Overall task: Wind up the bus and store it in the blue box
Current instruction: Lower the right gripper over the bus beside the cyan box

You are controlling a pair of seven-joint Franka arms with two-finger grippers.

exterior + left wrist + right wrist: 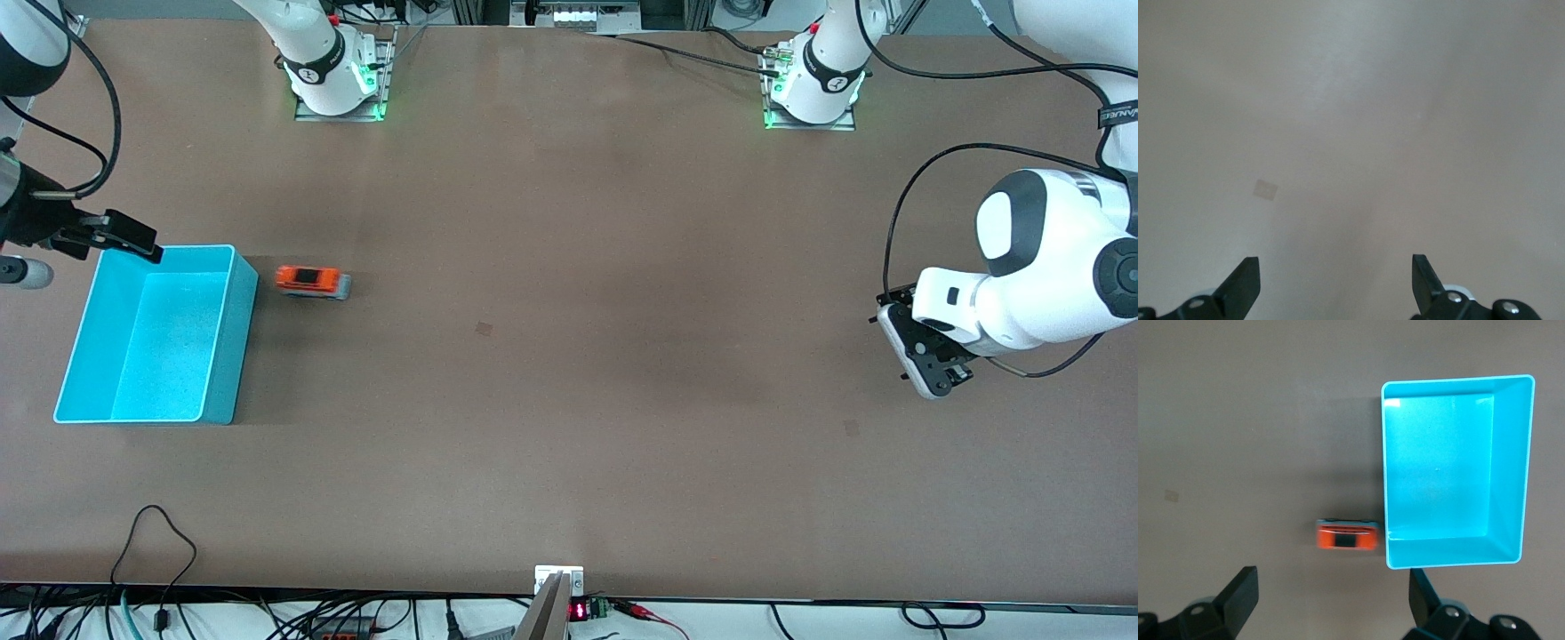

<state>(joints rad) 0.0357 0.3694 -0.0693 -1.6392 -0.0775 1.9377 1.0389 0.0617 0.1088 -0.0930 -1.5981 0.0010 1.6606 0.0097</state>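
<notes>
The small orange bus (311, 282) stands on the table beside the blue box (227, 356), next to the box's wall that faces the left arm's end. The box is hollow with nothing in it. My right gripper (133, 238) hangs over the box's corner that lies farthest from the front camera. In the right wrist view the bus (1347, 535) and the box (1508, 473) lie below the right gripper (1331, 593), which is open and holds nothing. My left gripper (933, 369) moves over bare table at the left arm's end, and the left wrist view shows this gripper (1336, 280) open with nothing in it.
Both arm bases (338, 80) stand along the table's edge farthest from the front camera. A small square mark (484, 329) shows on the table's middle. Cables and a small display unit (578, 610) lie along the edge nearest the front camera.
</notes>
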